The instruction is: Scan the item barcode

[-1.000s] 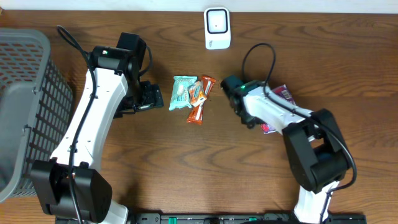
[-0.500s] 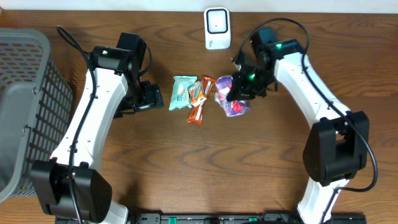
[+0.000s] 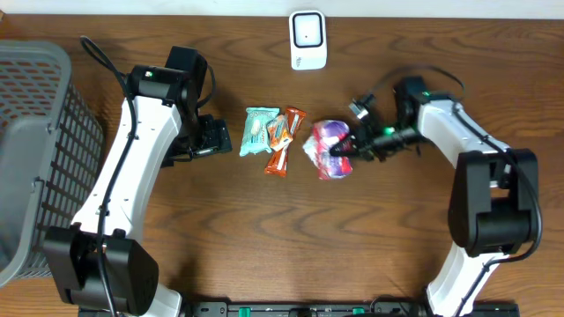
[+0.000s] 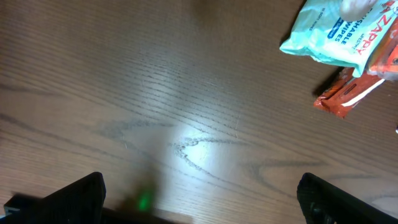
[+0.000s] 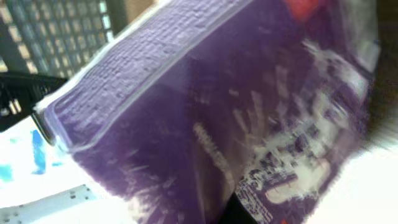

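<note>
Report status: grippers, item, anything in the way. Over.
Left gripper open, empty. Right gripper shut on purple packet. White scanner at far edge, nothing between it and packet. Teal wipes, orange bars lie between packet and left gripper.

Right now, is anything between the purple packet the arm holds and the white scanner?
Nothing visible. The right gripper holds the purple packet, and only bare table lies between it and the white scanner. The snack packets lie off to one side.
</note>
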Available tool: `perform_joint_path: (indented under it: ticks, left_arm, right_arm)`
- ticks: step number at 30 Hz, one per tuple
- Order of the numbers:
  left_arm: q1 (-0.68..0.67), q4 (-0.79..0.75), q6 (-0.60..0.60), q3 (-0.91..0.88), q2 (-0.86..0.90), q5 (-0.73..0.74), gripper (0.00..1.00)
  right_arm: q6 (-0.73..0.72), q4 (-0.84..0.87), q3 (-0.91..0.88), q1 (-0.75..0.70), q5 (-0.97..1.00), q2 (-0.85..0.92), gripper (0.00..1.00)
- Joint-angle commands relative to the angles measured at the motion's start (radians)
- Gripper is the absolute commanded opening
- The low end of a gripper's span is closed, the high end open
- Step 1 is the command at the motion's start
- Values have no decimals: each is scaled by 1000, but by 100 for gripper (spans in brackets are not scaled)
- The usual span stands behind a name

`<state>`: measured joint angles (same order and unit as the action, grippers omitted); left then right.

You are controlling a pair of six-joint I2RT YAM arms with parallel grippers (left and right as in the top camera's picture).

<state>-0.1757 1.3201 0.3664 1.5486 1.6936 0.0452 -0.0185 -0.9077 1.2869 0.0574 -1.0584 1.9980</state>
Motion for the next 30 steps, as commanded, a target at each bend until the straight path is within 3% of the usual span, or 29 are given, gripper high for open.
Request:
perform_joint_path:
  ticks: [1, 5, 10, 13, 16, 20, 27, 29, 30]
  left_arm:
    - [2, 3, 2, -2, 6, -16, 98]
    - [2, 3, 2, -2, 6, -16, 98]
    - [2, 3, 2, -2, 6, -16, 98]
    - [2, 3, 2, -2, 6, -16, 98]
    - [2, 3, 2, -2, 6, -16, 98]
    - [2, 3, 2, -2, 6, -16, 98]
    - [2, 3, 2, -2, 6, -16, 98]
    - [2, 3, 2, -2, 6, -16, 98]
    - [2, 3, 2, -2, 6, -16, 98]
  right_arm:
    - [-65, -12, -3, -87, 151, -1, 12]
    - [-53, -165, 103, -159, 293, -5, 24]
    - [-47, -394, 312, -178, 528, -5, 83]
    - [-47, -449, 370, -161, 595, -5, 98]
    - [-56, -446, 356, -143, 681, -4, 99]
    - [-172, -379, 275, -134, 753, -4, 99]
    - [-229, -63, 16, -119, 526, -4, 96]
    - [-246, 39, -60, -101, 513, -4, 92]
    - [-265, 126, -121, -81, 513, -4, 84]
